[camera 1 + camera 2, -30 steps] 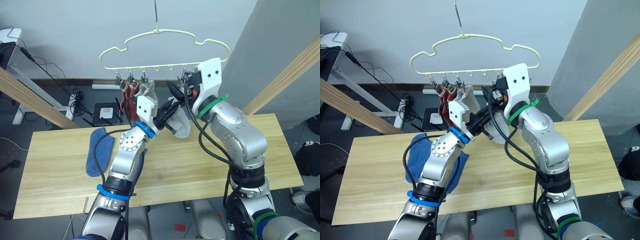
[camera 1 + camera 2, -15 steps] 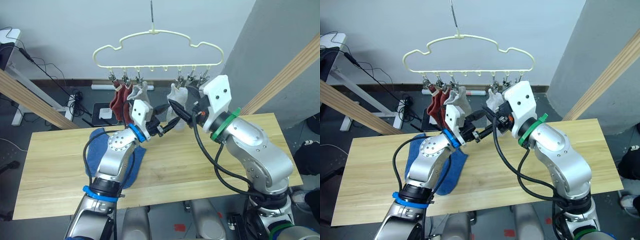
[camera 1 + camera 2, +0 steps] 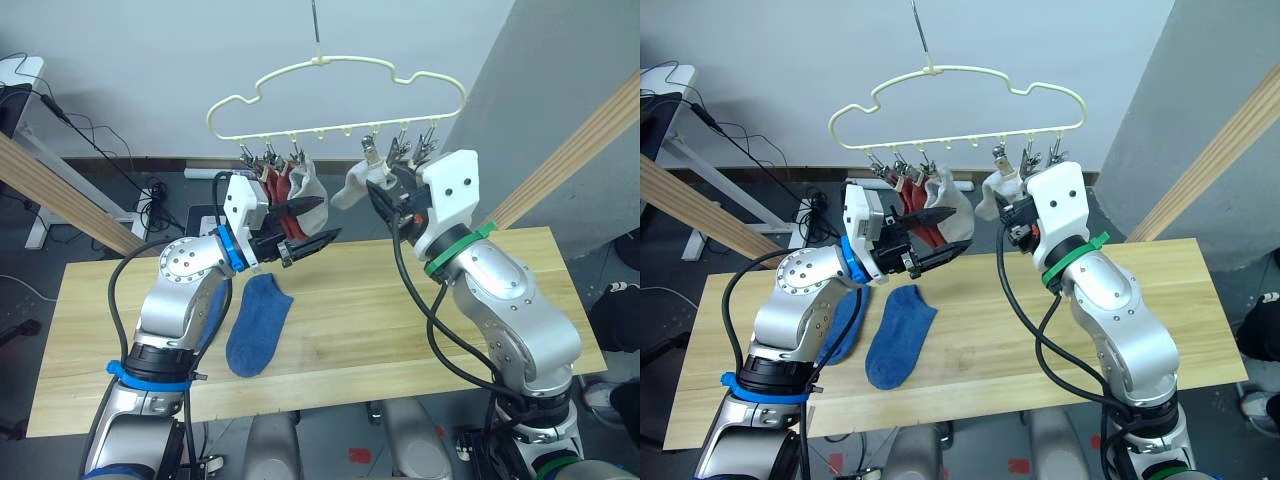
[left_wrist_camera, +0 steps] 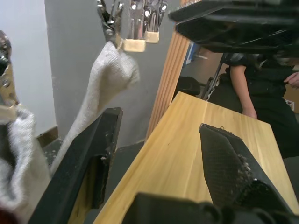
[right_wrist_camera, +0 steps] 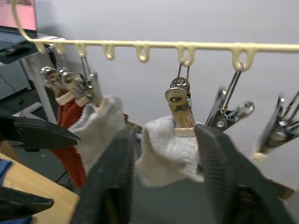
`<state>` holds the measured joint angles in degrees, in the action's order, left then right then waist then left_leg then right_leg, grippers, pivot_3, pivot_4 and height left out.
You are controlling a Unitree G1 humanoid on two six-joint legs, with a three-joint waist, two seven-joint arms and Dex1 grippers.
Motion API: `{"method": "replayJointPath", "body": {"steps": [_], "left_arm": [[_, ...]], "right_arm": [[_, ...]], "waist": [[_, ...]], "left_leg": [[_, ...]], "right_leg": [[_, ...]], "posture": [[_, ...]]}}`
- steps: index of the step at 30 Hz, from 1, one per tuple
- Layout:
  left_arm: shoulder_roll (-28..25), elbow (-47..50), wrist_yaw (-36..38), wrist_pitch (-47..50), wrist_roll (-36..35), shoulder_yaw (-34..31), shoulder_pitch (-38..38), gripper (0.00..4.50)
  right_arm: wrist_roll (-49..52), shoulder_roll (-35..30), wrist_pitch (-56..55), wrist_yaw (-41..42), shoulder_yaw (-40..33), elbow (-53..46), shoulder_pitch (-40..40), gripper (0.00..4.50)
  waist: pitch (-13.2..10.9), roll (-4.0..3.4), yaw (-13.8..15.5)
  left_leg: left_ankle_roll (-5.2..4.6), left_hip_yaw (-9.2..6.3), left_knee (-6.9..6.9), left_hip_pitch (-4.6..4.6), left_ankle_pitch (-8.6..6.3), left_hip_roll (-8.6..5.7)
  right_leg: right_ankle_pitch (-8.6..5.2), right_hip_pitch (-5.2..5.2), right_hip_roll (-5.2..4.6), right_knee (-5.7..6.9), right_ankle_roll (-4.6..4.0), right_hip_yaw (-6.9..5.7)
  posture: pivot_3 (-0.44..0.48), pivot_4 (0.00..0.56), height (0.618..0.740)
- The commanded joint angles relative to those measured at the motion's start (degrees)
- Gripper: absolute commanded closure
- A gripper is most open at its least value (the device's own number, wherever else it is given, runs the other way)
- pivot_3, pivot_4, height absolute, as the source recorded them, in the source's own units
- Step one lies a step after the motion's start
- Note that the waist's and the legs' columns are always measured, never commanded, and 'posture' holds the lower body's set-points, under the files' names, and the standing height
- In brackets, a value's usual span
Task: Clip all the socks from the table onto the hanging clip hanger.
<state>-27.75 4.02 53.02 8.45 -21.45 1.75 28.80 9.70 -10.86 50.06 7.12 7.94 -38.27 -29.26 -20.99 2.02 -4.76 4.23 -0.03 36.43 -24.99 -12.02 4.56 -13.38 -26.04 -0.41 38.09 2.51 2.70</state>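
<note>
We see the clip hanger (image 3: 335, 100) hanging above the far edge of the table (image 3: 400, 320). Two rust red socks (image 3: 275, 190) and two light grey socks (image 3: 355, 185) are clipped on it. Two blue socks (image 3: 255, 322) lie on the table about midway between its front and far edges, left of the middle. The left gripper (image 3: 308, 222) is spread and empty. The right gripper (image 5: 168, 177) is spread, its fingers on each side of one grey sock.

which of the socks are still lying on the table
The two blue socks: one lies flat in front of the left pincer, the other lies partly behind that arm. The rust red and grey socks hang clipped on the clip hanger.
</note>
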Motion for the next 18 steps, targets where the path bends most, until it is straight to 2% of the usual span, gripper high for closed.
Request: {"method": "replayJointPath", "body": {"steps": [1, 18], "left_arm": [[-0.7, 3.13, -0.05, 0.33, -1.0, -1.15, 1.72, 1.53], [-1.53, 3.63, 2.22, 5.09, -4.29, -1.33, 7.7, 1.53]], "right_arm": [[-1.75, 1.59, -1.76, -2.37, -0.83, 0.93, -0.56, 2.39], [-2.93, 4.89, -5.39, -3.43, -3.89, 9.54, -5.44, 2.39]], "waist": [[0.0, 0.0, 0.0], [0.0, 0.0, 0.04]], "left_leg": [[0.0, -0.01, 0.0, 0.0, 0.0, 0.0], [0.0, 0.0, 0.0, 0.0, 0.0, 0.0]], "right_leg": [[0.0, 0.0, 0.0, 0.0, 0.0, 0.0], [0.04, -0.01, 0.01, 0.02, -0.07, 0.0]], "posture": [[-0.133, 0.357, 0.74], [-0.126, 0.345, 0.74]]}}
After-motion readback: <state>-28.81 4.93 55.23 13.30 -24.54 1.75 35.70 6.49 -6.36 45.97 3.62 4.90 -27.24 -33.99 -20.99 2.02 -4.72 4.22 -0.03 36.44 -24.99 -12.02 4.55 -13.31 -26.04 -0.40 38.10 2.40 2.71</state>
